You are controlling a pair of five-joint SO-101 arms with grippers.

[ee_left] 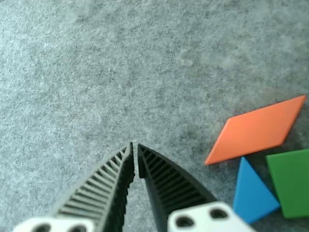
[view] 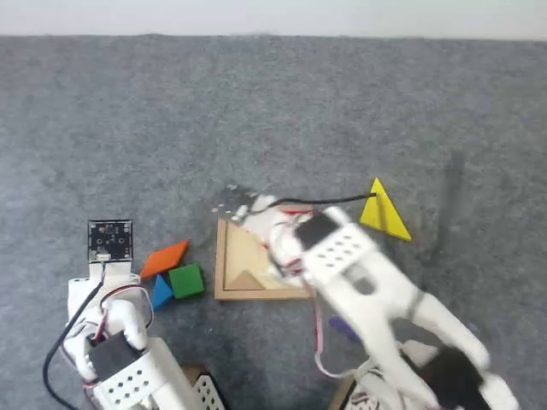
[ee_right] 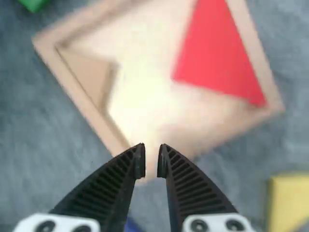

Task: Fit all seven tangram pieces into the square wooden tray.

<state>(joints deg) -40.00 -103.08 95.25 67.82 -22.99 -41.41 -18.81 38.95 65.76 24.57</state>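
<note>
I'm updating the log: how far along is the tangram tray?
Done: the red triangle and a tan triangle lie in the tray. In hand: nothing. The right gripper hangs slightly open over the tray's edge, and the left gripper is shut and empty. Left: yellow triangle, orange parallelogram, blue triangle, green square and a purple piece on the table.

tray [ee_right: 140, 96]: smooth wood | table [ee_left: 96, 72]: rough matt cloth | orange parallelogram [ee_left: 256, 130]: smooth matt

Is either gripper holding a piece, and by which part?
Neither. The left gripper is shut on nothing above the mat; the right gripper is slightly open, empty, over the tray.
</note>
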